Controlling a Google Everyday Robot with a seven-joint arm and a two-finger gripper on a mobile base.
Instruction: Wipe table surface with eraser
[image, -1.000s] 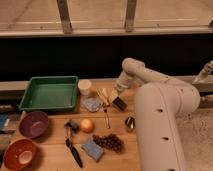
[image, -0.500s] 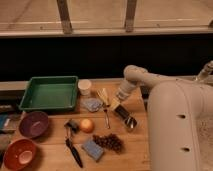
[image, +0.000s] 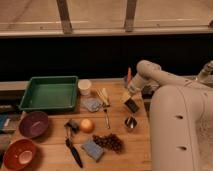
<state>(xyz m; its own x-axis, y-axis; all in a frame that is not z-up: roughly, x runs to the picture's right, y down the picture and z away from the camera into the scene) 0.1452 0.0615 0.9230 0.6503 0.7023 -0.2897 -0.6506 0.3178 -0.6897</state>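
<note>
The eraser (image: 131, 104), a small black block with a tan back, sits tilted on the light-brown wooden table surface (image: 117, 160) at its right side, just above the small metal cup (image: 130, 122). My gripper (image: 129, 96) comes down from the white arm at the right and is shut on the eraser's tan upper end. The eraser's black face is turned up toward the camera.
A green tray (image: 30, 102) stands at the back left, with a white cup (image: 85, 86) beside it. An orange (image: 87, 125), grapes (image: 110, 142), a blue sponge (image: 92, 149), a black-handled brush (image: 74, 151) and two bowls (image: 33, 124) lie in front. The robot's white body (image: 180, 130) fills the right.
The gripper with the eraser slid toward the front right, then moved further right and back a little. Nothing else on the table has moved.
</note>
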